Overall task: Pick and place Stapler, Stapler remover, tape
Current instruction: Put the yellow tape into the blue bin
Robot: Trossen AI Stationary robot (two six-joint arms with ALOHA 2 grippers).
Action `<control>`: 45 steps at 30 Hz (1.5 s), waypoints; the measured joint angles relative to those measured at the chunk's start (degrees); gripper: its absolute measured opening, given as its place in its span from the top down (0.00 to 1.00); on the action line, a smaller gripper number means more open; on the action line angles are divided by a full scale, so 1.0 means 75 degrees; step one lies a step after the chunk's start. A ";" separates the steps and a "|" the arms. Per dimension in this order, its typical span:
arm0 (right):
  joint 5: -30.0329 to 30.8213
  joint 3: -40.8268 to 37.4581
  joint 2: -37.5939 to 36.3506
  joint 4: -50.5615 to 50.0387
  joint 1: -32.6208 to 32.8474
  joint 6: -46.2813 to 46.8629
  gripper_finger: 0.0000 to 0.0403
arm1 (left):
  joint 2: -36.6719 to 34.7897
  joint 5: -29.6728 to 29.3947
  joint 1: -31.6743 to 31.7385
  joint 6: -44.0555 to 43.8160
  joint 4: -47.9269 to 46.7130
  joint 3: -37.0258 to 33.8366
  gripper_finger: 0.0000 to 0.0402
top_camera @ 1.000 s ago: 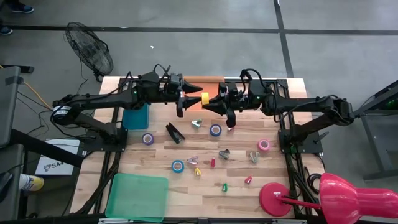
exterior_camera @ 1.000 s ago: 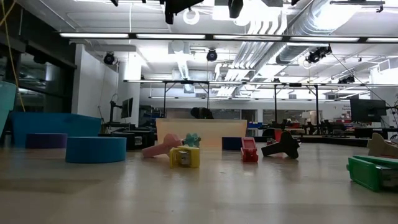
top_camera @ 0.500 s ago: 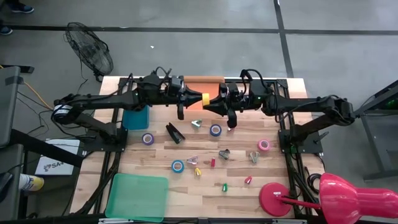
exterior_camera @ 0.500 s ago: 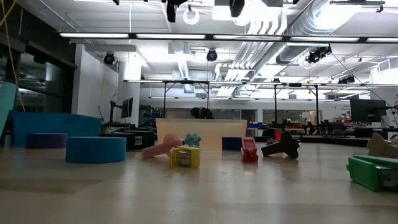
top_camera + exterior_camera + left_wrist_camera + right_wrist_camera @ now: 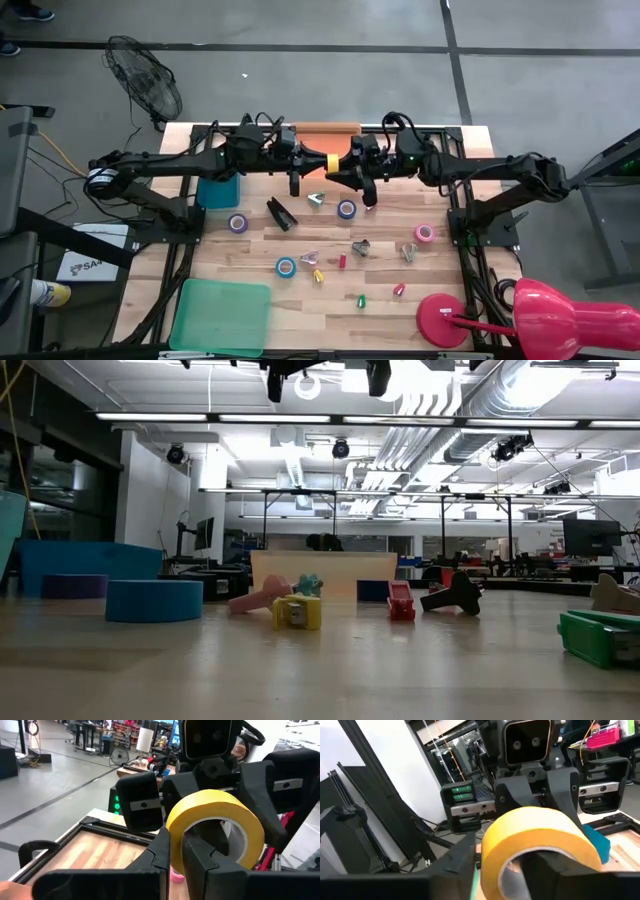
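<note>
Pinching the yellow tape roll (image 5: 331, 161) above the surface's (image 5: 250, 255) twelve-o'clock edge, the left end effector (image 5: 318, 162) was taking it over; the right end effector (image 5: 340, 168) stood partly spread, apparently letting go.

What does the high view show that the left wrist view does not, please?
Only the high view shows the whole table under both arms: the black stapler, the blue tape rolls, a purple roll, a pink roll and the green tray. Only the left wrist view shows, close up, the left tool shut on the yellow tape roll. Both show that roll held up between the left tool and the right tool.
</note>
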 joint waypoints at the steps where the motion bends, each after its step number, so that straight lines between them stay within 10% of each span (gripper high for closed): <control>1: -0.0002 0.0000 0.0000 -0.0002 0.0000 -0.0003 0.61 | -0.0004 -0.0005 0.0003 0.0006 -0.0035 0.0000 0.95; 14: 0.0576 0.0011 -0.0760 -0.1980 -0.0052 -0.0141 0.49 | -0.1326 -0.2698 0.0016 0.0300 -0.3697 0.0000 0.95; 24: 0.1482 0.0009 -0.0816 -0.3171 -0.0052 0.0020 0.49 | -0.2078 -0.5159 0.0024 -0.3263 -0.9601 0.0000 0.95; 31: 0.1971 0.0009 -0.0816 -0.3257 -0.0052 0.0005 0.49 | -0.1797 -0.4910 0.0932 -0.5170 -1.1243 -0.0126 0.95; 45: 0.2284 0.0009 -0.0816 -0.3669 -0.0050 0.0336 0.49 | -0.1300 -0.3852 0.3812 -0.4979 -1.1377 -0.1297 0.95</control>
